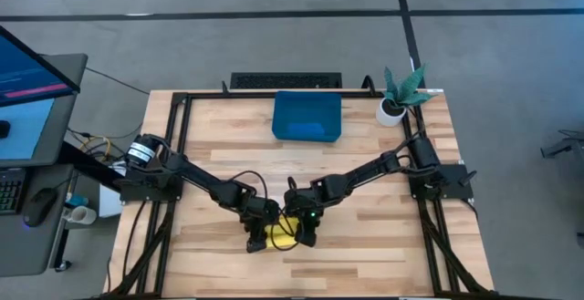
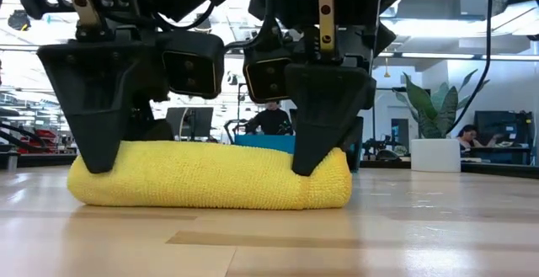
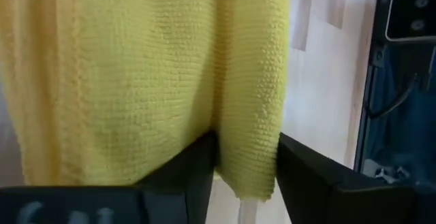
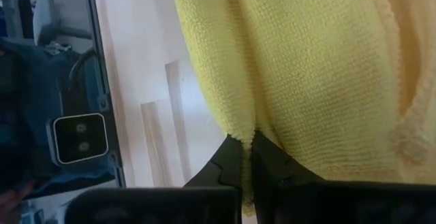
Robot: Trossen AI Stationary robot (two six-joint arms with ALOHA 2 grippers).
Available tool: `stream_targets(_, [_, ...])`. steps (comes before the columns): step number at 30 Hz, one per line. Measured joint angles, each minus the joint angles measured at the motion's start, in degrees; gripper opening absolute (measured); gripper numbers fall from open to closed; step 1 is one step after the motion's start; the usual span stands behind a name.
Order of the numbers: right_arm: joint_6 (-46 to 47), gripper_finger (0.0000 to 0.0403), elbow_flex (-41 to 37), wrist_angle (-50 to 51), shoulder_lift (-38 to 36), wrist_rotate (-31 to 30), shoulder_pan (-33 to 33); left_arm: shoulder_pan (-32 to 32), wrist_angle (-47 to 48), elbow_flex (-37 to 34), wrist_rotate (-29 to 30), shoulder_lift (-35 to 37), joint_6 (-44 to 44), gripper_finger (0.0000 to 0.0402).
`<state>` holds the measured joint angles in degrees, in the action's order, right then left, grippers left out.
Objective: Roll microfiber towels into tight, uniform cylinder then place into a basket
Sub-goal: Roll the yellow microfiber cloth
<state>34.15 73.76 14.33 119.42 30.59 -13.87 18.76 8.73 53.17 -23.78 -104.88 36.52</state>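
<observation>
Yellow towel (image 2: 210, 176) is lying rolled on the bench (image 2: 269, 243): left tool (image 2: 97, 155) is straddling 1 end, fingers spread, while right tool (image 2: 313, 155) is pinching the other, keeping the roll tight.

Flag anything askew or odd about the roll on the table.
The yellow towel lies rolled on the table, fairly evenly, and no loose flap hangs out. Nothing is spilled or damaged.
</observation>
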Motion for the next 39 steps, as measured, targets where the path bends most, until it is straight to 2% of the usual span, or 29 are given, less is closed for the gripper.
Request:
stream_targets(10, [-1.6,0.0026,0.0,0.0,0.0,0.7,0.0,2.2,1.0,0.0,3.2,0.6,-2.9,0.0131])
stream_targets(15, [-1.6,0.0025,0.0,0.7,0.0,1.5,0.0,3.7,6.6,-0.3,5.7,3.0,-2.5,0.0126])
stream_targets(21, [-1.6,0.0028,-0.1,0.6,0.0,1.5,0.0,7.1,12.6,-0.3,14.0,6.6,-0.8,0.0126])
stream_targets(28, [-1.6,0.0026,0.0,0.4,0.0,1.4,0.1,13.5,3.4,-0.2,21.8,8.0,-7.8,0.0126])
stream_targets(34, [-1.2,0.0026,0.0,0.3,0.0,1.2,0.2,17.1,-5.7,-0.1,32.3,8.1,-16.1,0.0125])
stream_targets(37, [-1.2,0.0023,0.0,0.3,0.0,1.2,0.2,16.4,-5.9,0.0,33.1,8.0,-18.4,0.0125])
stream_targets(39, [-1.2,0.0024,0.0,0.2,0.0,1.2,0.2,15.3,-6.9,0.0,31.4,7.0,-18.4,0.0125])
